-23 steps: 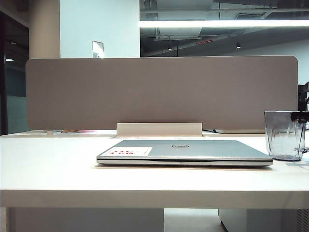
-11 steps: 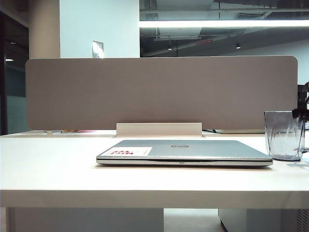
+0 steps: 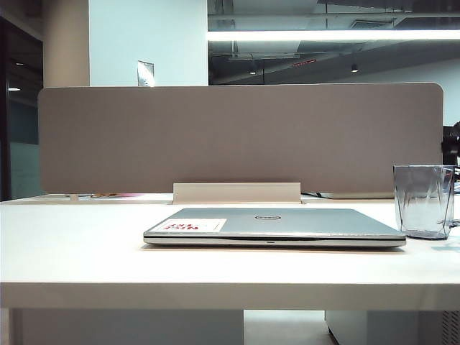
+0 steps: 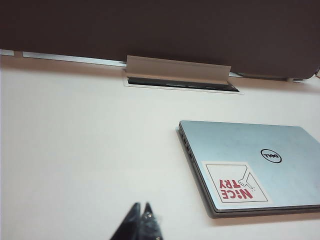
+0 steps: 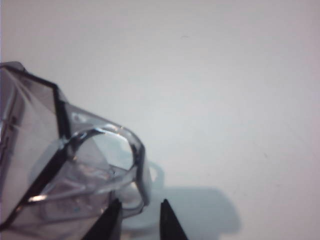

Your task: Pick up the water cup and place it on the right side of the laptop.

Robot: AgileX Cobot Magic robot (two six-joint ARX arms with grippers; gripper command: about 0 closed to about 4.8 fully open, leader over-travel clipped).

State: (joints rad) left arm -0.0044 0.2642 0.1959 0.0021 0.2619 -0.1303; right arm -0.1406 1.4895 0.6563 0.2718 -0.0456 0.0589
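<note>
In the exterior view the cup (image 3: pixel 423 200) is cut at its handle side by the picture's edge, and neither pincer shows there. The right wrist view cuts the cup (image 5: pixel 65 165) off along two edges and shows only the two dark fingertips of the right pincer (image 5: pixel 139 220), slightly apart beside the handle. The left pincer (image 4: pixel 141 222) shows only as close-set tips, and the laptop (image 4: pixel 250 165) runs off the edge.

Silver-grey laptop (image 3: pixel 280 221); seemingly grey-blue water cup (image 3: pixel 422 200).
</note>
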